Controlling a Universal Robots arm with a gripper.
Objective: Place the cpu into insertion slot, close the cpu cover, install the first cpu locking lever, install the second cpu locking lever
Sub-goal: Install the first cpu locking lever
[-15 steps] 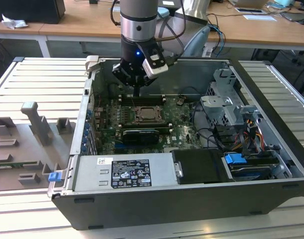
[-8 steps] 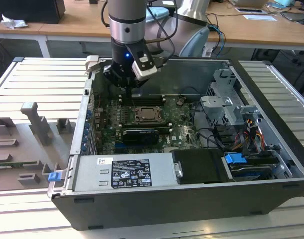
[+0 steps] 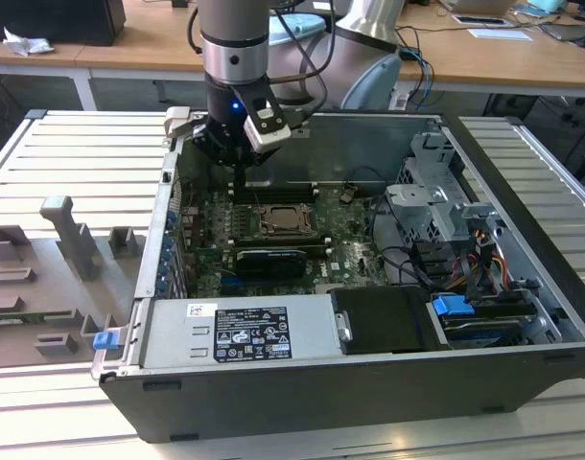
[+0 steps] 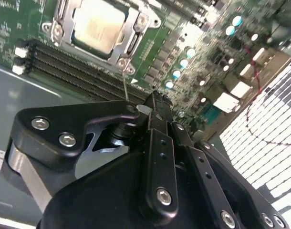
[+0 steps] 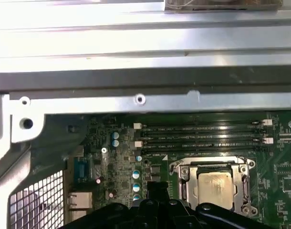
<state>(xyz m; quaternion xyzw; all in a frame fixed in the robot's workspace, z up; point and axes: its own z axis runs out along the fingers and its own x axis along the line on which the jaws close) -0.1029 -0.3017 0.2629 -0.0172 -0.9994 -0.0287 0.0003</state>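
Observation:
The cpu [image 4: 95, 26] lies flat in the insertion slot [image 4: 59, 36], its pale metal top showing through the cut-out of the cpu cover [image 4: 131, 28], which lies down over it. In the first wrist view the cpu [image 5: 214, 183] sits inside the cover frame [image 5: 210, 164]. A thin locking lever [image 4: 125, 86] rises from the socket's corner towards my fingertips. My gripper [image 4: 155, 100] hangs above the board beside the socket, near the memory slots, fingers together with nothing seen between them. From outside, the gripper [image 3: 239, 165] is over the case's back part, behind the socket [image 3: 285, 221].
Long black memory slots [image 5: 202, 136] run beside the socket. A black expansion card [image 3: 270, 262] lies in front of it. The power supply [image 3: 240, 331], the drive cage [image 3: 432, 206] and cables [image 3: 465, 264] crowd the case. Grey fixtures [image 3: 67, 235] stand on the table at the exterior view's left.

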